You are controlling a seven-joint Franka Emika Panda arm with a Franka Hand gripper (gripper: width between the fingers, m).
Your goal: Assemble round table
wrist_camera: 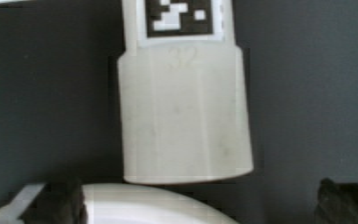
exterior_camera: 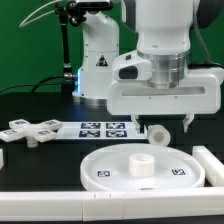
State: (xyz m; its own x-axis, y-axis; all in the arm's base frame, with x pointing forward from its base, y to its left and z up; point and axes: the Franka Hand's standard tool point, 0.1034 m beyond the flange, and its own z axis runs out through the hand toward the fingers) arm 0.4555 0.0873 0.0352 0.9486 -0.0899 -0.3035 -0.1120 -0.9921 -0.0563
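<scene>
The short thick white post [exterior_camera: 157,134] lies on the black table just behind the large rimmed round disc [exterior_camera: 110,168], which has a raised hub in its middle. My gripper [exterior_camera: 164,126] hangs over the post, open, with one finger on each side and nothing held. In the wrist view the post [wrist_camera: 185,110] lies lengthwise between the two dark fingertips [wrist_camera: 51,203], with a square tag on its narrower far part, and the disc's rim [wrist_camera: 149,205] shows near the fingers. The cross-shaped four-armed piece [exterior_camera: 30,130] lies at the exterior view's left.
The marker board [exterior_camera: 100,128] lies flat behind the disc, beside the post. A long white rail [exterior_camera: 208,162] lies at the exterior view's right of the disc, and another white end [exterior_camera: 2,158] at the left edge. The robot base stands behind.
</scene>
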